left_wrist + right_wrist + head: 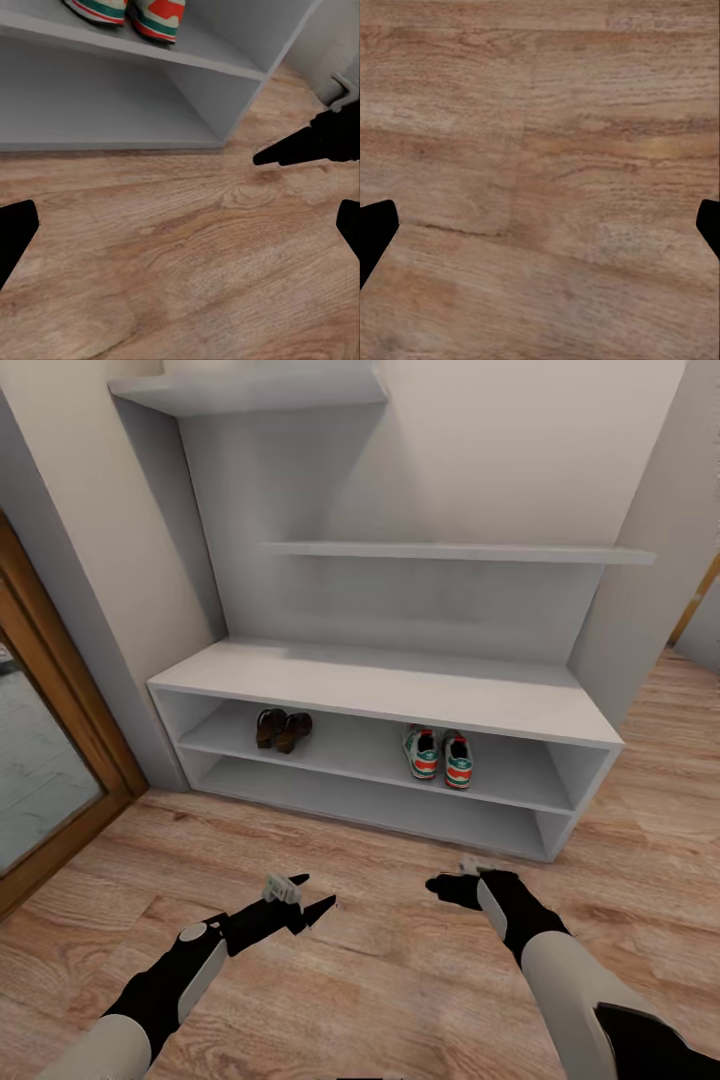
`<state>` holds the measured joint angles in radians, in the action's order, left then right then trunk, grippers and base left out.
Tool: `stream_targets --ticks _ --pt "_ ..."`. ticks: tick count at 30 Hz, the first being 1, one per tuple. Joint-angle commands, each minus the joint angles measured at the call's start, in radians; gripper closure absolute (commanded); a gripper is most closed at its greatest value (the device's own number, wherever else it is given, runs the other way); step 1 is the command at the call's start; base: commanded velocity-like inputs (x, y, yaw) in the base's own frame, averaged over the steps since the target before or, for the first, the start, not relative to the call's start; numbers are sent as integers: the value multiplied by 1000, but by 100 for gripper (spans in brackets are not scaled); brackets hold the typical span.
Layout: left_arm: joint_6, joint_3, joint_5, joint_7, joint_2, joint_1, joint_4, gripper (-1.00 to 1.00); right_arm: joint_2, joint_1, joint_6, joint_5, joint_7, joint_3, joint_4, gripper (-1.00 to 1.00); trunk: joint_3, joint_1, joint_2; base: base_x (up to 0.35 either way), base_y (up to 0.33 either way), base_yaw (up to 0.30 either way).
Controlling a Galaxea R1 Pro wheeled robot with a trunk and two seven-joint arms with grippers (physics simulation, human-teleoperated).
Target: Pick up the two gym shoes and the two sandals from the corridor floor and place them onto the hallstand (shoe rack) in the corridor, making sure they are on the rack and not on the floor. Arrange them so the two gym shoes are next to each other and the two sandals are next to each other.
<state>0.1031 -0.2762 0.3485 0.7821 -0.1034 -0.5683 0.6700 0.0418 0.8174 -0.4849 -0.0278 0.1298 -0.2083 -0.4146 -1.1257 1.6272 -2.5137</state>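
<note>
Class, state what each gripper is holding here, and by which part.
Nothing is held: the left gripper and right gripper hang open and empty above the light brown wood-plank floor.

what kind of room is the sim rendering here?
Most likely a home entry corridor. A pale hallstand stands against the wall, with gym shoes and sandals paired on its upper open shelf, wood-plank floor in front, and a wood-framed door beside it.

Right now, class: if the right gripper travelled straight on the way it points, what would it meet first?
Its wrist view, looking along the fingers, shows bare corridor floor, so the right gripper, open and empty, would likely touch the wood planks first. Depth is unclear, so how soon cannot be judged.
</note>
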Motion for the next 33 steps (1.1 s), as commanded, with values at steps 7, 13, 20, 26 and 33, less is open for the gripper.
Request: stream_targets --ticks 7,13,20,26,33 --pt "7 7 6 -1 -4 -1 -1 -100 1 0 67 -3 169 -8 150 -100 26 -3 1 0 0 0" --pt "7 12 7 -1 -30 -1 -1 -100 -2 0 226 -11 425 -9 306 -100 50 -6 3 0 0 0" --pt "7 61 9 -5 -39 -1 -14 -100 -2 -1 277 -13 521 -9 360 -100 77 -9 4 0 0 0" --pt "7 76 7 -26 -36 -1 -102 -100 -1 -1 285 -14 528 -8 364 -100 100 -12 6 0 0 0" --pt "7 74 7 -70 -34 -1 -118 -100 0 -1 285 -13 527 -8 365 -100 127 -15 7 0 0 0"
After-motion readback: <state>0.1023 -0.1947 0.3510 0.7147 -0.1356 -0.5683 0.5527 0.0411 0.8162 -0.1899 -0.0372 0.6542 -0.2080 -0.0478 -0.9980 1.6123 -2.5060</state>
